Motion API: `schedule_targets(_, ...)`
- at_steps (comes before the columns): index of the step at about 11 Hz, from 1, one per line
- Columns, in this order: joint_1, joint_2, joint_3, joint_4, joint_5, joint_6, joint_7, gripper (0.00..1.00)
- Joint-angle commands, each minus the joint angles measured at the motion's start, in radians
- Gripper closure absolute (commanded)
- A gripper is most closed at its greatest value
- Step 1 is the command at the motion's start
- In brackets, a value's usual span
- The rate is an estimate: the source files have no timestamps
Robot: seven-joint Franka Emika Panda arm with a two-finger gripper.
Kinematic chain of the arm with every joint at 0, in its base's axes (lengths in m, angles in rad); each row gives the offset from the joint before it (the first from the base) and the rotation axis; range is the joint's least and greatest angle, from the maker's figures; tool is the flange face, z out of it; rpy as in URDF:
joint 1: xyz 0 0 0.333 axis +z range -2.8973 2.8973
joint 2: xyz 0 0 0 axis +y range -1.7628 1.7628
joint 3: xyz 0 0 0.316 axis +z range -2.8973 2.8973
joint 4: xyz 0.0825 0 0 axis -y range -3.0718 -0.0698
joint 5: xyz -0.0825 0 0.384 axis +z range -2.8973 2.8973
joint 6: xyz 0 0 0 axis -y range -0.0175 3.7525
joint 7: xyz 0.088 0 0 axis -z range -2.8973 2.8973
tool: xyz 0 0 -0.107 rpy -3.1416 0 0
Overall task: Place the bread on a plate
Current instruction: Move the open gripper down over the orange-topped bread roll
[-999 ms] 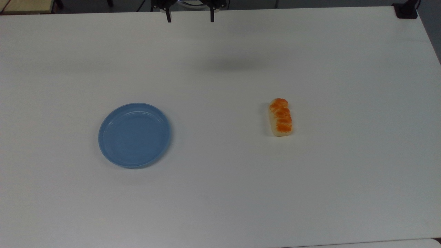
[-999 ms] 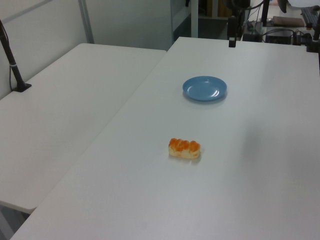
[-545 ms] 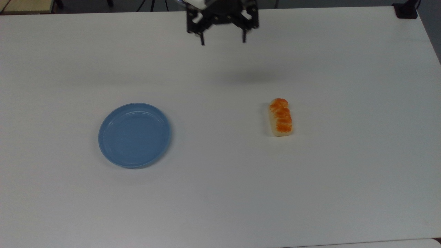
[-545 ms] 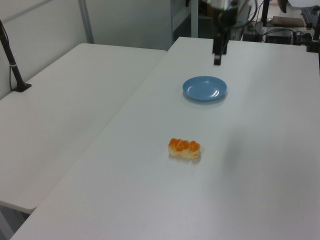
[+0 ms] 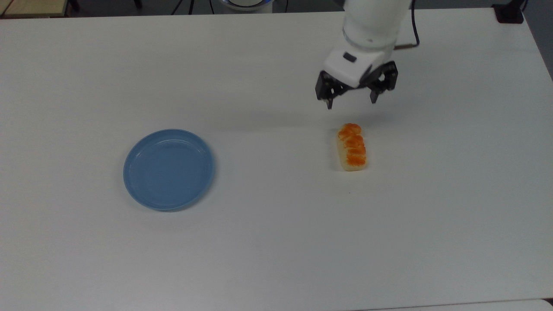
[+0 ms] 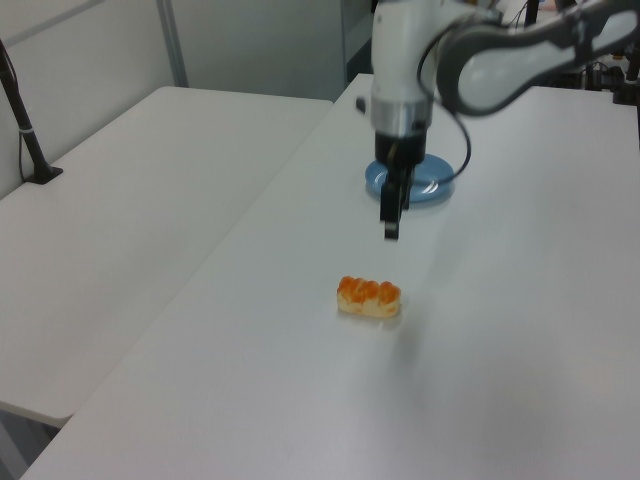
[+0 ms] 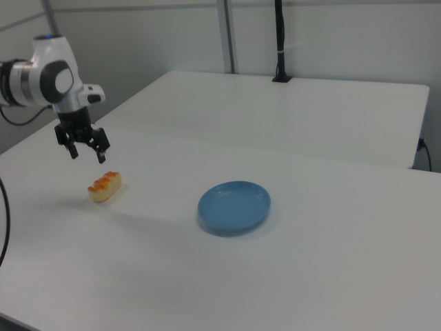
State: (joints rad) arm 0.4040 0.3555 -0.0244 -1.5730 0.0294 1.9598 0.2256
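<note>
The bread [image 5: 352,147] lies flat on the white table, its orange-brown top up; it also shows as the bread [image 6: 369,297] and the bread [image 7: 105,186]. The light-blue plate [image 5: 168,169] sits bare well to the top view's left of it, also seen as the plate [image 6: 436,187] partly behind the arm and the plate [image 7: 234,205]. My gripper [image 5: 351,103] hangs open above the table just beyond the bread's far end, holding nothing. It appears as the gripper [image 6: 391,227] and the gripper [image 7: 87,154] too.
The white table [image 5: 276,242] spreads wide around both things. A second white table [image 6: 150,200] adjoins it on the left view's left. A black post [image 7: 280,41] stands clamped at the far table's back edge in the right view.
The arm has swung from the table's far edge toward the bread and come lower, its gripper staying open. Bread and plate have not moved.
</note>
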Motion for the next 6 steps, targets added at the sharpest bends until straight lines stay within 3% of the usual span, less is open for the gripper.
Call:
schedule_targets(1, 0.036, 0.120, -0.012, 0.037, -0.017, 0.096, 0.072, 0.00)
schedule_targets(6, 0.044, 0.215, -0.012, 0.076, -0.036, 0.160, 0.102, 0.10)
